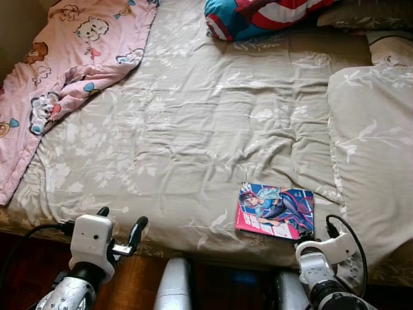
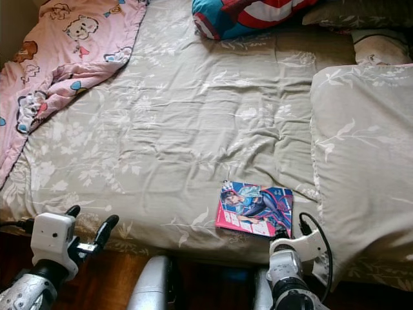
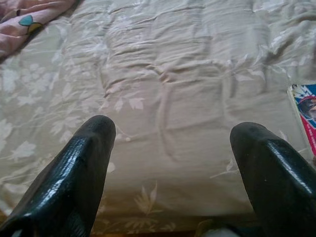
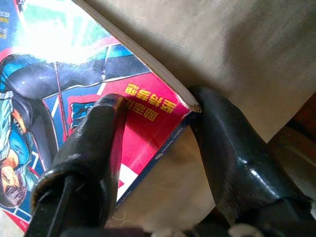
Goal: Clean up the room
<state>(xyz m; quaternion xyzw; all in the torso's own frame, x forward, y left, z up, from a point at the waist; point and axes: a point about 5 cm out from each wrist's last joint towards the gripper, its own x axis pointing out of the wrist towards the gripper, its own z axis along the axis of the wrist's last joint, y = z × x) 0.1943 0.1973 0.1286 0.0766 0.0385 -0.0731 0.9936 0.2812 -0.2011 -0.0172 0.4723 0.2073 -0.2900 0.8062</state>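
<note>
Comic book (image 1: 275, 211) lies flat on the bed (image 1: 193, 129), close to its near edge, cover up. The right gripper (image 4: 158, 128) straddles the book's near corner: one finger (image 4: 89, 148) rests on the cover, the other finger (image 4: 232, 148) sits beyond the corner beside the spine edge, over the sheet. The fingers are apart and not yet clamped. The left gripper (image 1: 119, 226) hovers at the bed edge, fingers spread and empty, with the book well off to its right. Beyond the right fingers lies a pillow (image 1: 374, 148). Farther off are a pink blanket (image 1: 64, 58) and a striped cushion (image 1: 258, 16).

Risks, as a judgement: closing on one corner alone may let the book pivot, fold, or slip free. The lower finger may snag the sheet and gather cloth.
</note>
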